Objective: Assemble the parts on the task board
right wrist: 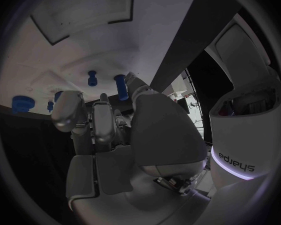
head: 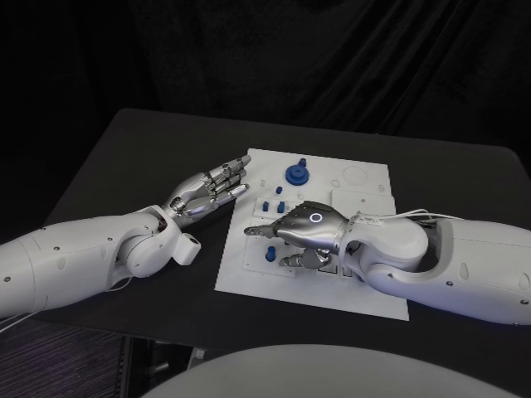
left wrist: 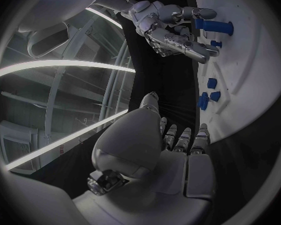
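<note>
While over board [head: 362, 286], right hand [head: 299, 235]

White arms [head: 75, 261] with silver robot hand [head: 299, 234].

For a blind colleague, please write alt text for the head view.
The right hand hovers over the near middle of the white task board, fingers curled downward above small blue parts. The left hand waits flat and open beside the board's left edge; a larger blue part stands near the far edge.
</note>
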`<action>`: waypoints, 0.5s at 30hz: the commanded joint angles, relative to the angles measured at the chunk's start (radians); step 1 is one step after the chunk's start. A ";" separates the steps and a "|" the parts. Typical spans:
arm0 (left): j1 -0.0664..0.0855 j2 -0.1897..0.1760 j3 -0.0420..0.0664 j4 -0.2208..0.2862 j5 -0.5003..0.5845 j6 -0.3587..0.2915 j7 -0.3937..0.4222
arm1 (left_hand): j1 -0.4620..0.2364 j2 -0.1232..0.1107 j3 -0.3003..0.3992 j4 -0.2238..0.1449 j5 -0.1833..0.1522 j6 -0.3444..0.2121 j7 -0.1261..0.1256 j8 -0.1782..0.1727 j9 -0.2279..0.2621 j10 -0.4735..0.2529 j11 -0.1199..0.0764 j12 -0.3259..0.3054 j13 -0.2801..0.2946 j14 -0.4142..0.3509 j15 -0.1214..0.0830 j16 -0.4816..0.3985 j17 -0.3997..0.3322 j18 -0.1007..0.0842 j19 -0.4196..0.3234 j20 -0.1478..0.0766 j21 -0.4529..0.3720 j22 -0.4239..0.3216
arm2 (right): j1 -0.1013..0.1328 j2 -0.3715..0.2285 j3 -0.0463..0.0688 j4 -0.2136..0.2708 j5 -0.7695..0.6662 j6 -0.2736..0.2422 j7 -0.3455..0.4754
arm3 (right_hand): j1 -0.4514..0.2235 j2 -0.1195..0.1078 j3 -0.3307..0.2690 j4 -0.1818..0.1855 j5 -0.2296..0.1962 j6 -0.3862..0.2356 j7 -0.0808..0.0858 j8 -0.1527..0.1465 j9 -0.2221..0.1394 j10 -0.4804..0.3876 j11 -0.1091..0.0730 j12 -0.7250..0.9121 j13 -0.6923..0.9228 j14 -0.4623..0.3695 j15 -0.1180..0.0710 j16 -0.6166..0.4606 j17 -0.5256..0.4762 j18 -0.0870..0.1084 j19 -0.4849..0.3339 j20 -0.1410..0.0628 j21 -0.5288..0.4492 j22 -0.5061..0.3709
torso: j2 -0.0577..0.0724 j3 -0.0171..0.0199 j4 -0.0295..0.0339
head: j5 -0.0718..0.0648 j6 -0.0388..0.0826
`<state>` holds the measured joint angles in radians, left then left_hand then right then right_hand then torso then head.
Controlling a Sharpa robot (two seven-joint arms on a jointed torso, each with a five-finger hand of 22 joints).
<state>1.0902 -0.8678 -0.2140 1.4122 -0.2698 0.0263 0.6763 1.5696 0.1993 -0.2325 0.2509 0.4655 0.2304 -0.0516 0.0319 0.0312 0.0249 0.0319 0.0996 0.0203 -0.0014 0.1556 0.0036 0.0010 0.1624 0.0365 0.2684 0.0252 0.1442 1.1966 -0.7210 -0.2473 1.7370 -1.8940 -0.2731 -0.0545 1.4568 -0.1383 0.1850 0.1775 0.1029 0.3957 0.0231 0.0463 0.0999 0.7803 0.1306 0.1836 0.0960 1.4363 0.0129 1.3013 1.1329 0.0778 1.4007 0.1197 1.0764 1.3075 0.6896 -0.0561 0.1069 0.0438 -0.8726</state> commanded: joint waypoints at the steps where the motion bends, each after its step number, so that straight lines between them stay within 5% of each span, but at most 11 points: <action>1: -0.003 0.001 0.001 0.001 0.006 0.010 0.013 | 0.004 0.005 0.002 -0.004 -0.005 -0.008 0.002 -0.004 -0.002 -0.004 0.003 -0.004 -0.002 0.001 0.005 -0.004 -0.001 0.017 0.001 0.005 -0.001 -0.001 | 0.016 -0.027 0.001 0.024 0.063 -0.114 0.025 | 0.017 0.005 -0.003 0.015 -0.002 0.029 0.004 0.008 0.002 -0.006 -0.002 0.017 0.004 -0.004 0.000 0.001 0.001 0.018 -0.005 -0.003 -0.005 0.134 | 0.000 0.0000 -0.0005 | -0.005 0.000; 4: -0.003 -0.002 0.001 0.003 0.006 0.006 0.017 | 0.004 0.005 0.002 -0.004 -0.005 -0.007 0.002 -0.003 -0.002 -0.004 0.003 -0.004 -0.002 0.001 0.005 -0.004 -0.001 0.017 0.001 0.005 -0.001 -0.003 | 0.048 -0.076 0.001 0.058 0.110 -0.178 0.038 | 0.036 0.016 -0.001 0.020 0.015 0.113 0.022 0.025 0.014 0.009 -0.006 0.056 0.013 0.004 -0.002 0.013 0.016 0.015 0.005 -0.005 0.013 0.140 | 0.000 -0.0001 -0.0012 | -0.009 0.000; 6: -0.003 -0.003 0.001 0.004 0.006 0.002 0.019 | 0.002 0.006 0.002 -0.003 -0.002 -0.005 0.003 -0.003 -0.001 -0.004 0.002 -0.004 -0.001 0.001 0.002 -0.004 -0.001 0.017 0.000 0.003 -0.002 -0.006 | 0.067 -0.105 0.001 0.077 0.135 -0.207 0.043 | 0.051 0.031 0.006 0.012 0.046 0.191 0.056 0.041 0.025 0.059 -0.016 0.104 0.029 0.010 0.001 0.020 0.024 0.013 0.011 -0.004 0.024 0.143 | 0.000 0.0001 -0.0011 | -0.012 0.000; 7: -0.003 -0.004 0.001 0.004 0.006 0.000 0.020 | 0.002 0.006 0.002 -0.003 -0.002 -0.005 0.003 -0.003 -0.001 -0.004 0.002 -0.004 -0.001 0.001 0.002 -0.004 -0.001 0.017 0.000 0.003 -0.002 -0.006 | 0.074 -0.115 0.001 0.083 0.143 -0.215 0.044 | 0.051 0.031 0.006 0.012 0.046 0.191 0.056 0.041 0.025 0.059 -0.016 0.104 0.029 0.010 0.001 0.020 0.024 0.013 0.011 -0.004 0.024 0.143 | 0.000 0.0001 -0.0012 | -0.012 0.000; 8: -0.003 -0.005 0.001 0.005 0.006 -0.002 0.021 | 0.001 0.006 0.001 -0.002 -0.002 -0.004 0.003 -0.003 -0.001 -0.004 0.002 -0.003 -0.001 0.001 -0.001 -0.004 -0.001 0.017 -0.001 0.002 -0.002 -0.007 | 0.089 -0.139 0.000 0.096 0.163 -0.231 0.044 | 0.064 0.039 0.015 0.002 0.084 0.294 0.076 0.065 0.044 0.088 -0.021 0.131 0.038 0.015 0.004 0.027 0.033 0.010 0.017 -0.003 0.037 0.146 | -0.001 -0.0001 -0.0009 | -0.014 0.000; 11: -0.004 -0.009 0.001 0.008 0.006 -0.021 0.025 | -0.001 0.006 0.000 0.000 0.001 -0.001 0.003 -0.002 -0.001 -0.004 0.001 0.000 -0.001 0.001 -0.009 -0.004 -0.001 0.017 -0.001 -0.003 -0.002 -0.008 | 0.127 -0.213 0.000 0.130 0.216 -0.237 0.039 | 0.078 0.041 0.032 -0.023 0.126 0.405 0.113 0.103 0.067 0.183 -0.050 0.260 0.108 0.015 -0.014 0.026 0.030 0.011 0.018 -0.013 0.039 0.146 | -0.002 0.0001 -0.0020 | -0.017 0.000; 13: -0.004 -0.012 0.001 0.011 0.006 -0.042 0.026 | -0.003 0.004 -0.002 0.002 0.001 0.010 0.010 0.000 0.001 0.000 0.003 0.008 0.001 0.001 -0.012 -0.004 -0.001 0.018 -0.001 -0.006 -0.002 -0.007 | 0.144 -0.256 0.000 0.146 0.246 -0.216 0.026 | 0.076 0.035 0.030 -0.044 0.119 0.487 0.109 0.134 0.095 0.190 -0.073 0.441 0.235 0.012 -0.038 0.019 0.022 0.011 0.016 -0.031 0.034 0.145 | -0.002 -0.0001 -0.0021 | -0.017 0.000; 14: -0.004 -0.014 0.001 0.013 0.006 -0.056 0.027 | -0.005 0.002 -0.003 0.003 0.000 0.014 0.012 0.000 0.001 0.002 0.006 0.013 0.001 0.001 -0.011 -0.004 -0.001 0.018 0.000 -0.007 -0.001 -0.007 | 0.155 -0.292 0.000 0.156 0.275 -0.188 0.010 | 0.066 0.041 0.033 -0.047 0.115 0.499 0.102 0.146 0.121 0.095 -0.087 0.612 0.380 0.010 -0.045 0.011 0.013 0.010 0.012 -0.038 0.023 0.142 | -0.001 -0.0003 -0.0006 | -0.021 0.000; 15: -0.004 -0.016 0.001 0.014 0.006 -0.062 0.028 | -0.005 0.002 -0.003 0.003 0.000 0.014 0.012 0.000 0.001 0.002 0.006 0.013 0.001 0.001 -0.011 -0.004 -0.001 0.018 0.000 -0.007 -0.001 -0.007 | 0.159 -0.312 0.000 0.160 0.294 -0.171 0.000 | 0.053 0.037 0.027 -0.042 0.094 0.510 0.096 0.157 0.134 0.091 -0.091 0.685 0.436 0.010 -0.043 0.010 0.012 0.013 0.012 -0.043 0.020 0.142 | 0.000 -0.0003 0.0003 | -0.023 0.000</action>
<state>1.0879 -0.8821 -0.2142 1.4219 -0.2697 0.0067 0.6785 1.5696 0.1993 -0.2325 0.2509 0.4660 0.2413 -0.0407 0.0318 0.0312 0.0249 0.0320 0.1091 0.0203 -0.0014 0.1480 0.0036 0.0015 0.1624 0.0365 0.2683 0.0252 0.1379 1.3515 -1.0175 -0.2463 1.8867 -1.7045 -0.4449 -0.0276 1.5256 -0.0971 0.2178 0.1349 0.2127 0.8941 0.1227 0.1948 0.2230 0.8836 0.0444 0.8044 0.4824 1.4464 -0.0278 1.3153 1.1474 0.0780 1.4117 0.0832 1.1002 1.3074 0.6884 -0.0560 0.1056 0.0252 -0.8726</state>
